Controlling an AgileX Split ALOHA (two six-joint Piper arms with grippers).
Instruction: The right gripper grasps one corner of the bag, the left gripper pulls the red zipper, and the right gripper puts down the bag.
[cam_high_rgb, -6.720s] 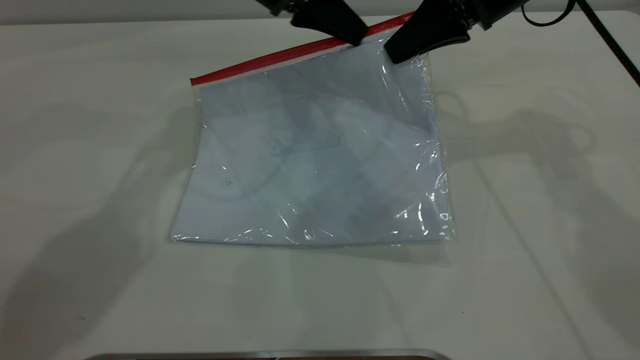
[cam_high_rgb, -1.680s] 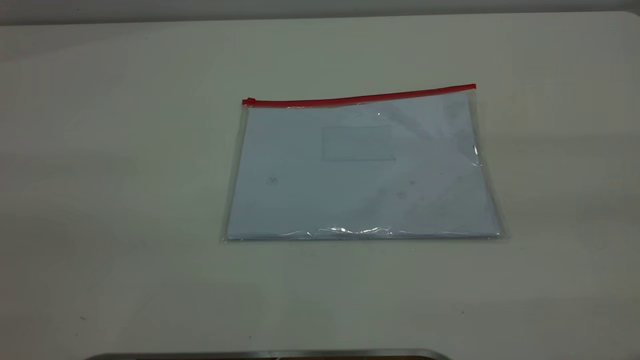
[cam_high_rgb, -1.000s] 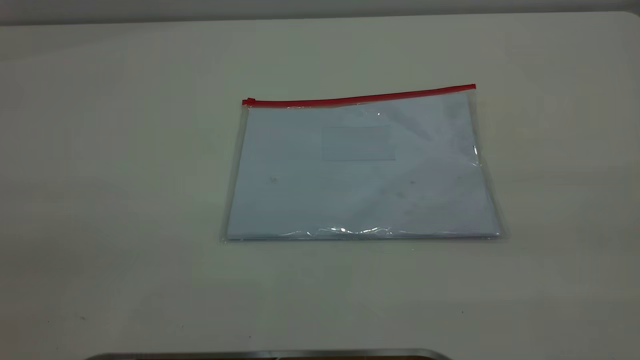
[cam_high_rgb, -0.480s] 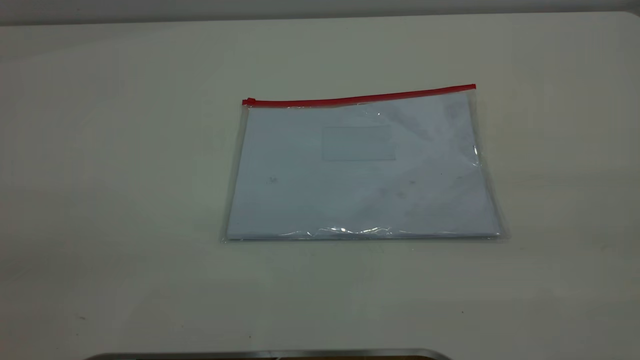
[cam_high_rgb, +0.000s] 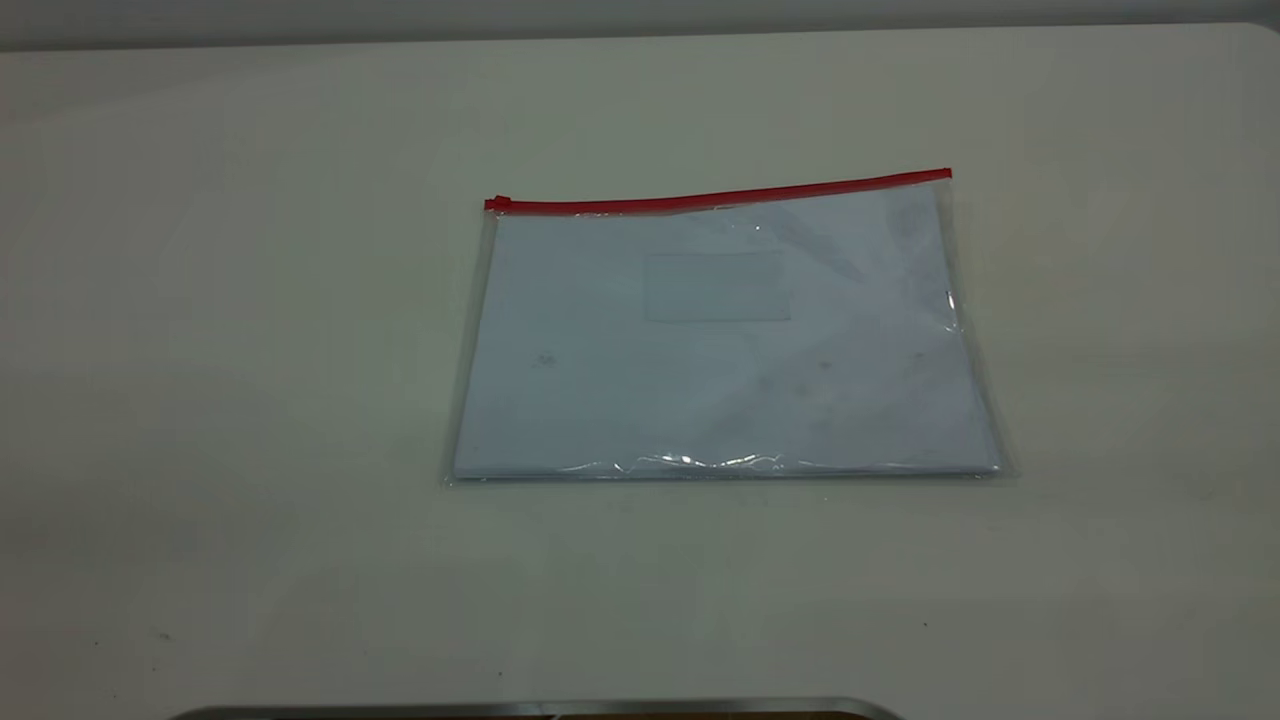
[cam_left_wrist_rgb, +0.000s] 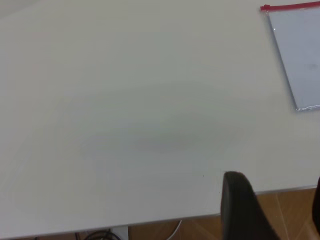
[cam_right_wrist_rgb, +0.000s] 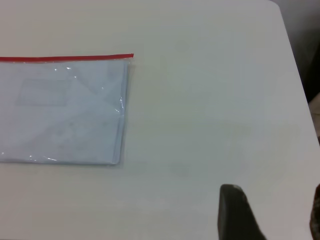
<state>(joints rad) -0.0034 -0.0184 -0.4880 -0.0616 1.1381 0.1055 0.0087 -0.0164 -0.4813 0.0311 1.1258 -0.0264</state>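
The bag (cam_high_rgb: 720, 340) lies flat on the white table, clear plastic over white paper with a faint rectangular patch. The red zipper (cam_high_rgb: 720, 193) runs along its far edge, with the slider tab (cam_high_rgb: 497, 203) at the left end. The corner of the bag (cam_high_rgb: 945, 180) at the right end lies free. Neither gripper shows in the exterior view. The left gripper (cam_left_wrist_rgb: 275, 200) is open and empty, far from the bag (cam_left_wrist_rgb: 300, 55), over the table's edge. The right gripper (cam_right_wrist_rgb: 275, 210) is open and empty, well away from the bag (cam_right_wrist_rgb: 60, 110) and its corner (cam_right_wrist_rgb: 129, 57).
A metal rim (cam_high_rgb: 540, 708) shows at the near edge of the exterior view. The left wrist view shows the table's edge with wooden floor (cam_left_wrist_rgb: 200, 227) beyond. The table's side edge (cam_right_wrist_rgb: 300, 75) shows in the right wrist view.
Since 6.7 s ago both grippers have let go of the lifted bag and left the exterior view, and the bag now lies flat. Nothing has moved in the last 1.7 s.
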